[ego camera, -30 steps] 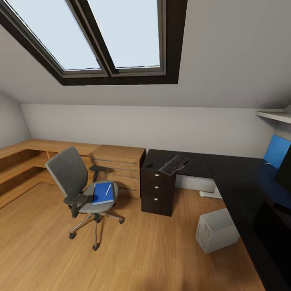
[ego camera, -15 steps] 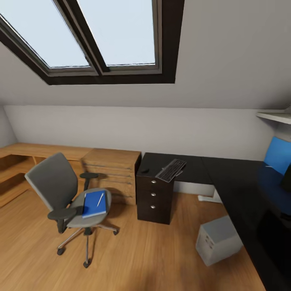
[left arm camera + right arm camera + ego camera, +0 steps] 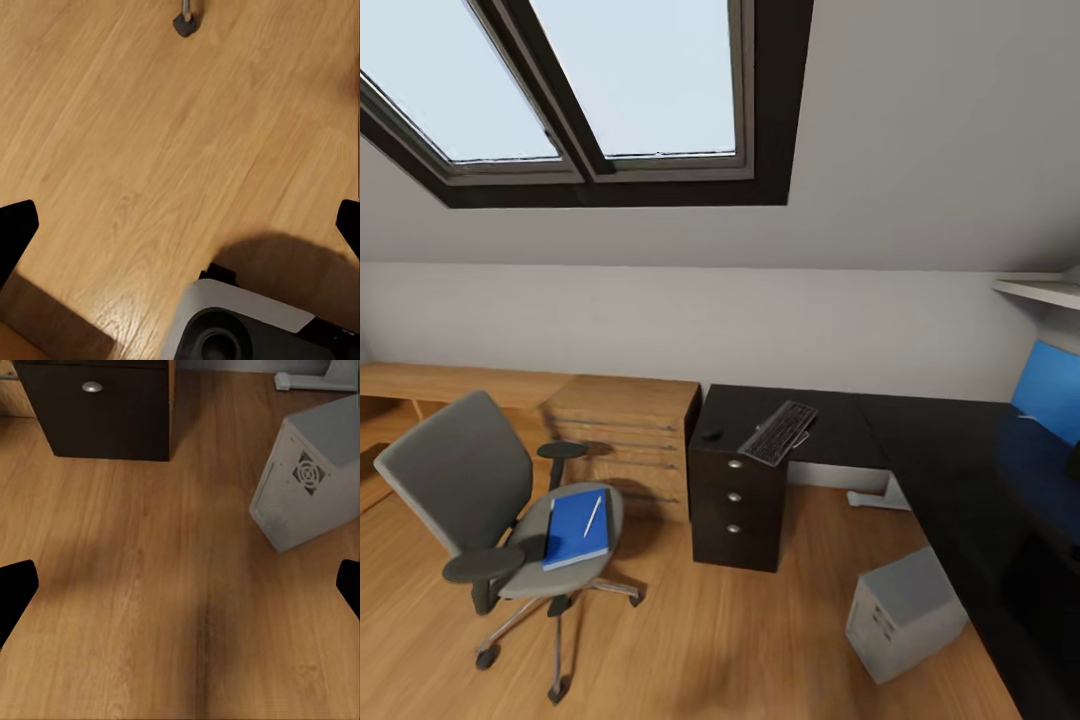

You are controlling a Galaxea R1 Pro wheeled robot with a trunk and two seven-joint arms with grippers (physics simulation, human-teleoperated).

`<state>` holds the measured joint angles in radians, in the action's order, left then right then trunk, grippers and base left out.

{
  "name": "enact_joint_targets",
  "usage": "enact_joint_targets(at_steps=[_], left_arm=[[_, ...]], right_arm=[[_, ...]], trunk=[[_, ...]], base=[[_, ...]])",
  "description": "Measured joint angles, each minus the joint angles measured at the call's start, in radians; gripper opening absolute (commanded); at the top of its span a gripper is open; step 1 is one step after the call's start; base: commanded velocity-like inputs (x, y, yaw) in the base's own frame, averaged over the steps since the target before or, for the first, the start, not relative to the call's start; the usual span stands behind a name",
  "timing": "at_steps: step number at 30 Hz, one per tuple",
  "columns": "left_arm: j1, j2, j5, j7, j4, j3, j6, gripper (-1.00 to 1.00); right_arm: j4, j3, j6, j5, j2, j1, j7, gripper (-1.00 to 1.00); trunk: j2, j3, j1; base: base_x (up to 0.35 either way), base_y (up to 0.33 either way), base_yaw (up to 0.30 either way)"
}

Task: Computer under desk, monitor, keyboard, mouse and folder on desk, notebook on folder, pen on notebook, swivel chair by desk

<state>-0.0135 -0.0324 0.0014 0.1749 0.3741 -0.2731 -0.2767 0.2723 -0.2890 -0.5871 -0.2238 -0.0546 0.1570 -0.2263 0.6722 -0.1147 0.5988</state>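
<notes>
The grey swivel chair (image 3: 460,480) stands on the wood floor at the left. The blue folder (image 3: 575,528) lies on its seat, with the thin white pen (image 3: 592,515) on top. The notebook I cannot make out. On the black L-shaped desk (image 3: 880,425) the keyboard (image 3: 780,432) lies askew, tipped over the edge above the drawers, and the small dark mouse (image 3: 711,434) sits to its left. The grey computer (image 3: 905,612) stands on the floor beside the desk, also in the right wrist view (image 3: 315,472). My left gripper (image 3: 180,229) and right gripper (image 3: 180,589) hang open over bare floor.
A light-wood dresser (image 3: 625,430) and low wooden shelving stand against the wall left of the desk's drawer unit (image 3: 738,495). A bright blue panel (image 3: 1050,392) stands on the desk at the far right. A chair caster (image 3: 185,20) and my base (image 3: 240,326) show below the left gripper.
The whole picture has shifted as the camera moved: chair, dresser and drawers sit further left and lower in view. The things themselves stand as before.
</notes>
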Motion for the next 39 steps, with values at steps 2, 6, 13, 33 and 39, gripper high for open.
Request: enact_joint_targets(at_steps=[2,6,13,33,39], left_arm=[[0.000,0.000,0.000,0.000,0.000,0.000,0.000,1.00],[0.000,0.000,0.000,0.000,0.000,0.000,0.000,1.00],[0.000,-0.001,0.000,0.000,0.000,0.000,0.000,1.00],[0.000,-0.002,0.000,0.000,0.000,0.003,-0.001,1.00],[0.000,-0.001,0.000,0.000,-0.001,0.005,-0.001,1.00]], right_arm=[[0.000,0.000,0.000,0.000,0.000,0.000,0.000,1.00],[0.000,0.000,0.000,0.000,0.000,0.000,0.000,1.00],[0.000,-0.001,0.000,0.000,-0.001,0.000,0.000,1.00],[0.000,-0.002,0.000,-0.003,-0.002,0.000,0.000,1.00],[0.000,-0.003,0.000,-0.002,-0.002,0.000,0.000,1.00]], trunk=[[0.000,0.001,0.000],[0.000,0.004,0.000],[0.000,0.006,0.000],[0.000,0.006,0.001],[0.000,0.006,0.000]], base=[[0.316,0.143,-0.224],[0.310,0.184,-0.240],[0.266,0.191,-0.263],[0.026,0.020,-0.215],[0.114,0.000,-0.014]])
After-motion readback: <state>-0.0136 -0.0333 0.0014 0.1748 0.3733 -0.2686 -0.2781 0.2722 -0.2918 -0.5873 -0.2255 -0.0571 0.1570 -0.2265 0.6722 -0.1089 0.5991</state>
